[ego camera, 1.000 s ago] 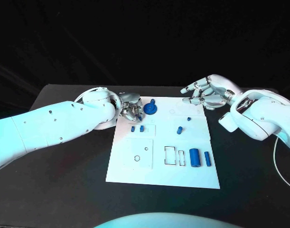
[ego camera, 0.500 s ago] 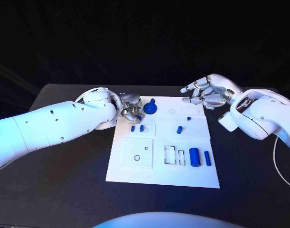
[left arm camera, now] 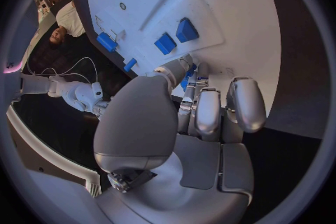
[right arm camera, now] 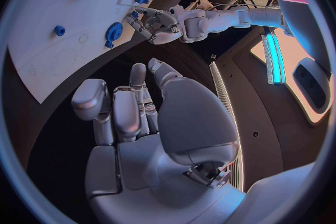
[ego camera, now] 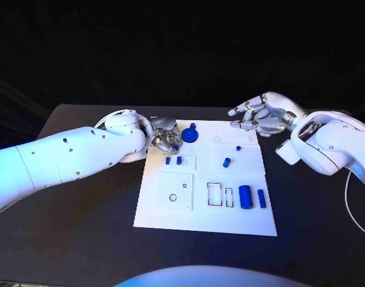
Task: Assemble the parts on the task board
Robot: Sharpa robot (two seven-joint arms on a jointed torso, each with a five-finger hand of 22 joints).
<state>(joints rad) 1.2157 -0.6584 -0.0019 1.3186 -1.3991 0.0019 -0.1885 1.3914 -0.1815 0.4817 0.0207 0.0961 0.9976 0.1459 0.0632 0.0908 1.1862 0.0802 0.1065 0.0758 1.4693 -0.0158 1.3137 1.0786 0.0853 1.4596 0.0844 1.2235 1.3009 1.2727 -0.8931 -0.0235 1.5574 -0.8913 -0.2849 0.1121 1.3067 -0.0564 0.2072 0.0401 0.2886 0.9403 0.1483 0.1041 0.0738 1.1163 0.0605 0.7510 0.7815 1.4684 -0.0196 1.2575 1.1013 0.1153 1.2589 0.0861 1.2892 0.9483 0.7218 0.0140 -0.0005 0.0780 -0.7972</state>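
Robotics lab: black-draped table [ego camera: 79, 221], white task board [ego camera: 206, 221], cables [left arm camera: 70, 70].

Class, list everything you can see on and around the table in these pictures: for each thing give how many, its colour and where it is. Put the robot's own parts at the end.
Table: one, black, under everything.
Task board: one, white, middle of the table.
Round part: one, blue, far edge of the board, beside the left hand.
Small blocks: two, blue, side by side near the board's left edge.
Short peg: one, blue, middle of the board.
Tiny stud: one, blue, just beyond the peg.
Long cylinders: two, blue, side by side at the board's right.
Cable: one, white, on the table at right.
Left hand: silver, at the board's far left corner, fingers curled by a blue part.
Right hand: silver, beyond the board's far right corner, holding nothing.
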